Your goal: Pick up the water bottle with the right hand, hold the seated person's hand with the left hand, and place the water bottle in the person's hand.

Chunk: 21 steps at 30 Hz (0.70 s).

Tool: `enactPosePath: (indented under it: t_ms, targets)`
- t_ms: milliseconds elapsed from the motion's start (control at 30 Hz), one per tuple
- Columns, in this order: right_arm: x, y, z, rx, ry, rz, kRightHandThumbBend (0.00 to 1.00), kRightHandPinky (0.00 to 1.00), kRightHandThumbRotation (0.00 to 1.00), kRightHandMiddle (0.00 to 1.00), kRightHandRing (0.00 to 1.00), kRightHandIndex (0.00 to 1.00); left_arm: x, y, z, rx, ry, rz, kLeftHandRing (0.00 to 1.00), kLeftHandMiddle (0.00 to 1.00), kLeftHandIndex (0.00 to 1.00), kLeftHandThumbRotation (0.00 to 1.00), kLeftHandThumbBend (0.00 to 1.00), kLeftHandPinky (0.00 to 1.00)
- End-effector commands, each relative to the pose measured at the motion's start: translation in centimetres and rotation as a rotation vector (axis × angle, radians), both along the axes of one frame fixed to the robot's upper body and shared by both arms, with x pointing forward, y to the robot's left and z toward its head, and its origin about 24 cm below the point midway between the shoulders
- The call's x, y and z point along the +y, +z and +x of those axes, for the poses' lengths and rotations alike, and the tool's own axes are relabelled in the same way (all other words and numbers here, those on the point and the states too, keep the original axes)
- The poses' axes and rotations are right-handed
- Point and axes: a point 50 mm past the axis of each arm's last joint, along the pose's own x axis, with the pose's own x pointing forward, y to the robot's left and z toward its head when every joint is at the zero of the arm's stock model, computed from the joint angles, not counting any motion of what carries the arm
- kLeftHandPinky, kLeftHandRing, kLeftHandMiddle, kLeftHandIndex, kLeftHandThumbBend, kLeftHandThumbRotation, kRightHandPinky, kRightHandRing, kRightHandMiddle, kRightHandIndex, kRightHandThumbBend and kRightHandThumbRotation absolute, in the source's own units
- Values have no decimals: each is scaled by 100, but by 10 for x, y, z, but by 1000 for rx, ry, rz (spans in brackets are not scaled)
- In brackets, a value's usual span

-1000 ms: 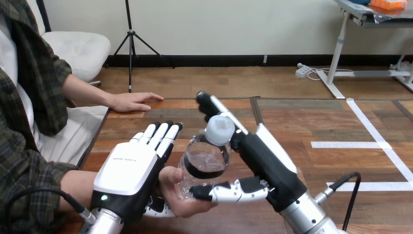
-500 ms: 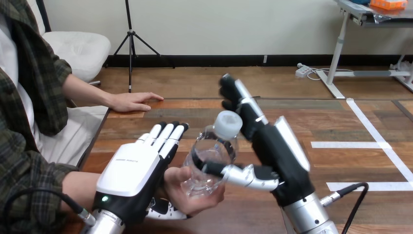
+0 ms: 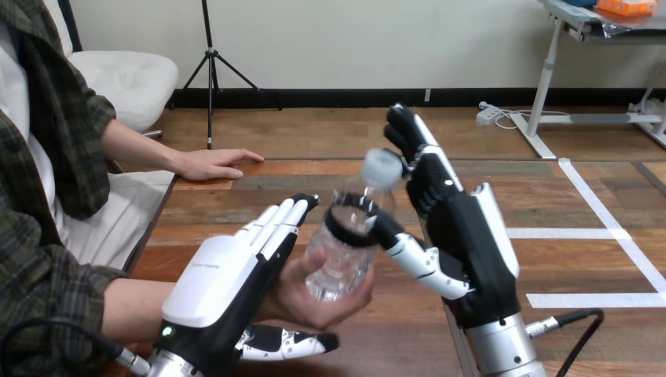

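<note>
At the table's near left, in the head view, the clear water bottle [image 3: 339, 259] lies tilted in the person's upturned hand [image 3: 308, 305], its white cap [image 3: 382, 166] leaning up and to the right. The left hand [image 3: 224, 283] sits beside and partly over that palm, white shell up, its fingers [image 3: 279, 224] straight and pressed together along the palm's far-left side, while its thumb [image 3: 287, 343] reaches out underneath; whether the thumb actually presses the person's hand cannot be told. The right hand [image 3: 471, 243] stands just right of the bottle with its fingers [image 3: 416, 153] spread and upright behind the cap, and its thumb [image 3: 416, 258] stretches left so that the tip touches the bottle's shoulder. Nothing lies between the 2 robot hands but the bottle and the palm holding it. Farther back, the person's other hand [image 3: 210, 164] rests flat on the wooden table [image 3: 236, 196] at its far left edge, well apart. White tape lines [image 3: 561, 233] cross the table at the right.
</note>
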Motion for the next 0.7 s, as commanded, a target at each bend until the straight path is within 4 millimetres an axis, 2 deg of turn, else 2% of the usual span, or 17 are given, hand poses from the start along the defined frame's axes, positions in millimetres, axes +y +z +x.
enactPosePath:
  t_ms: [0,200,467,667]
  targets:
    - [0,13,9,-74,-27,37,56,93,56,97,97,95,-1,14,11,-86,6,-134,95,100,100,46,69,88]
    - [-2,12,9,-77,-44,39,54,91,61,96,95,94,-3,10,9,-108,8,-229,95,100,100,60,54,87]
    - [-3,12,10,-82,-64,32,53,89,64,96,94,93,-8,5,5,-126,11,-353,94,99,100,70,43,86]
    - [-4,12,9,-84,-74,38,53,88,66,95,94,92,-14,2,3,-126,-8,-489,95,98,100,77,31,85]
